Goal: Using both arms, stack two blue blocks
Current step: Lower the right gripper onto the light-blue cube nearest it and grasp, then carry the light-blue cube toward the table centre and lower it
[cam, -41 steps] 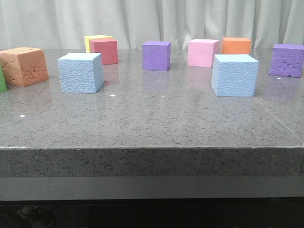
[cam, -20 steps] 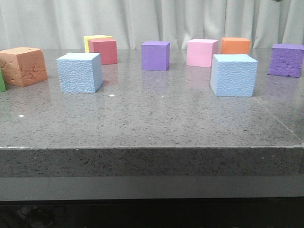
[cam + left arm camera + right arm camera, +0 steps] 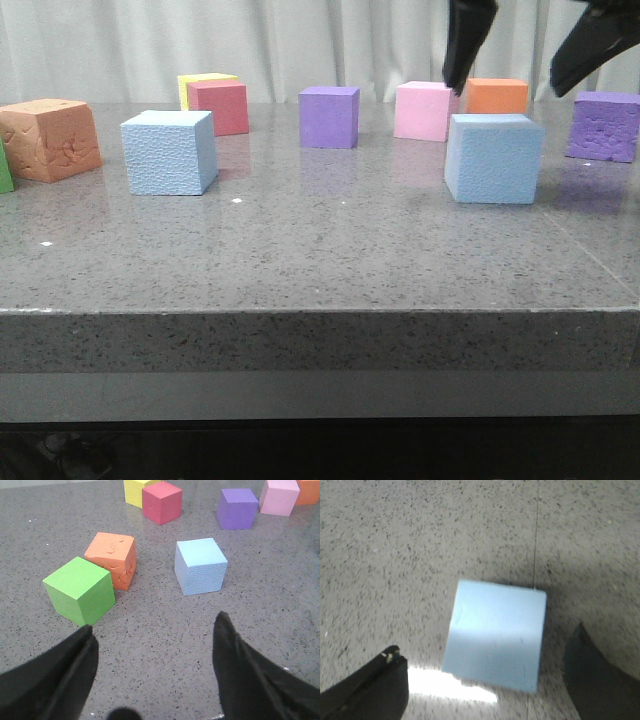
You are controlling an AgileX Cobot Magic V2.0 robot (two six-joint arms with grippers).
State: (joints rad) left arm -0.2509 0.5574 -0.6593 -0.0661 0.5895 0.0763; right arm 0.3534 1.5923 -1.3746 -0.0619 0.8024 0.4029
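Note:
Two sky-blue blocks stand on the grey table. The left blue block (image 3: 170,152) also shows in the left wrist view (image 3: 201,566). The right blue block (image 3: 494,158) also shows in the right wrist view (image 3: 495,640). My right gripper (image 3: 507,90) is open and hangs just above the right blue block, one finger to each side of it, apart from it. It shows open in its own view (image 3: 485,640). My left gripper (image 3: 154,621) is open and empty, short of the left blue block. It is out of the front view.
A green cube (image 3: 80,590) and a dented orange cube (image 3: 112,559) sit left of the left blue block. At the back stand red (image 3: 220,107), yellow (image 3: 200,82), purple (image 3: 329,117), pink (image 3: 426,110), orange (image 3: 497,96) and a dented purple cube (image 3: 603,127).
My right gripper has come down into the front view, open, over the right blue block. The blocks have not moved.

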